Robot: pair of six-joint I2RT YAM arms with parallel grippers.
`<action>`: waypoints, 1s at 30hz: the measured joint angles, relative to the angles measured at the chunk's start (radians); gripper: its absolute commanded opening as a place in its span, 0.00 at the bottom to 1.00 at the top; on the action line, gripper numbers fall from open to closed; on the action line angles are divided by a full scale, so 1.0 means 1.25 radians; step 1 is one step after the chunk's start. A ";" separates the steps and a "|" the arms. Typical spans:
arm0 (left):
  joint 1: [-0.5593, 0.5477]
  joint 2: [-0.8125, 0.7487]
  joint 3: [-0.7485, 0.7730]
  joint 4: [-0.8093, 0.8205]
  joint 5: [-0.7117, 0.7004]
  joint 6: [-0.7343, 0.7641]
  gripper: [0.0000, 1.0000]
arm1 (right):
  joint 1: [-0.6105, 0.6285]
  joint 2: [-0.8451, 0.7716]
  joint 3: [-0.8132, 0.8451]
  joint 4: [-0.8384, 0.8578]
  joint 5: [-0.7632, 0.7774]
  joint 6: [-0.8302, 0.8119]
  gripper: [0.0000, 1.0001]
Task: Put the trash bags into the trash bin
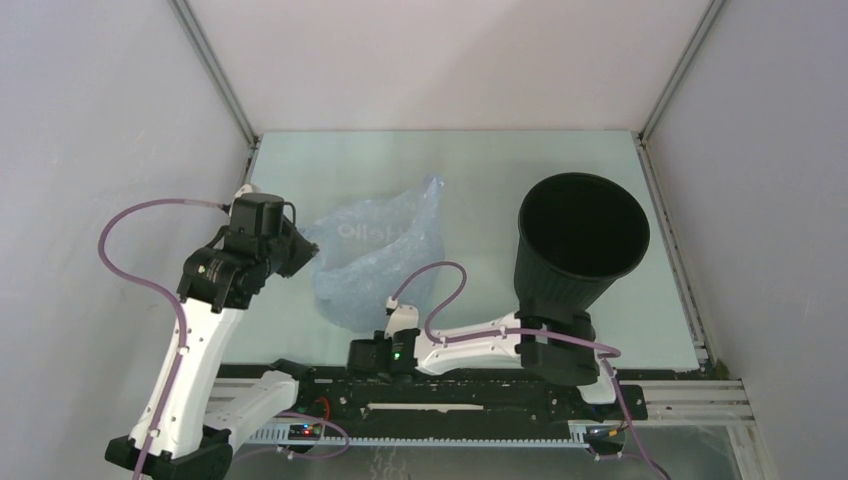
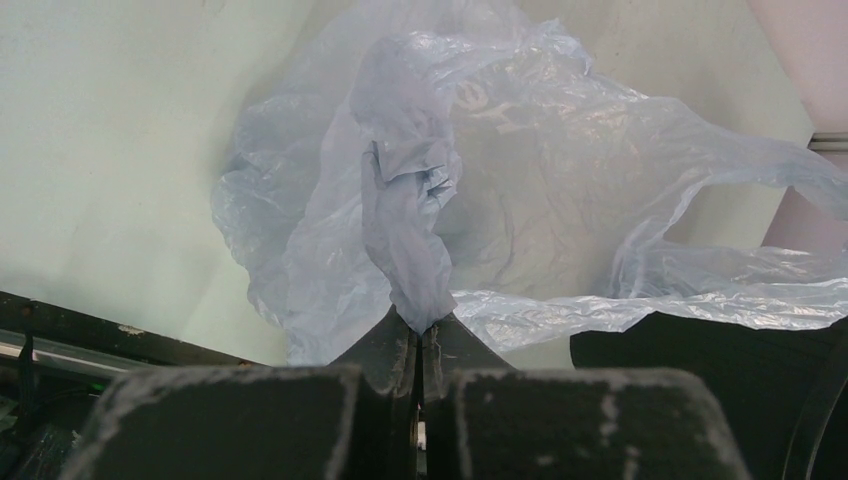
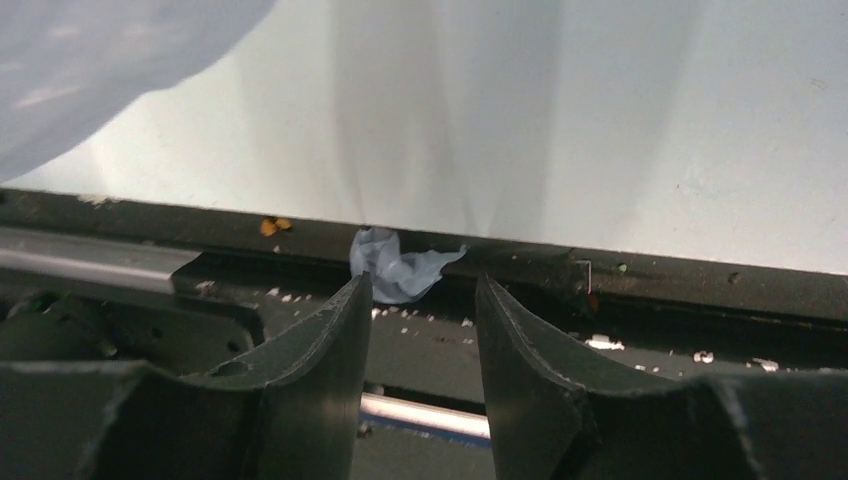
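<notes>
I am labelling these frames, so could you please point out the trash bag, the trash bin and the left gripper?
trash bag (image 1: 365, 265): top external view, middle of the film.
trash bin (image 1: 562, 292): top external view, ribbed outer wall.
left gripper (image 2: 420, 325): left wrist view, between its fingertips.

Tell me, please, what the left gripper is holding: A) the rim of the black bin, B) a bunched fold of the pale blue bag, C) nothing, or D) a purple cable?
B: the left wrist view shows the left gripper shut on a twisted fold of the trash bag, with the trash bin standing apart.
</notes>
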 measured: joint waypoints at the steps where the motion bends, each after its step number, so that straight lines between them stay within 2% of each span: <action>1: 0.000 -0.002 0.000 0.000 0.000 0.000 0.00 | 0.000 0.008 0.000 0.000 0.001 0.008 0.50; 6: 0.000 -0.018 0.000 0.000 0.000 0.000 0.00 | -0.001 0.038 -0.002 0.000 0.012 0.030 0.47; 9: 0.000 -0.027 0.000 -0.001 0.000 0.001 0.00 | -0.001 0.043 -0.002 0.001 0.017 0.038 0.41; 12: -0.001 -0.031 0.000 -0.001 0.000 0.001 0.00 | -0.002 0.045 -0.002 0.000 0.023 0.042 0.30; 17: -0.002 -0.038 0.000 -0.003 -0.002 0.006 0.00 | -0.002 0.052 0.005 0.002 0.037 0.020 0.01; 23: -0.004 -0.062 -0.002 -0.002 -0.006 0.023 0.00 | -0.001 0.003 0.015 -0.007 0.049 -0.087 0.00; 30: -0.005 -0.106 -0.017 0.020 0.011 0.087 0.00 | 0.052 -0.256 0.010 -0.017 0.055 -0.328 0.00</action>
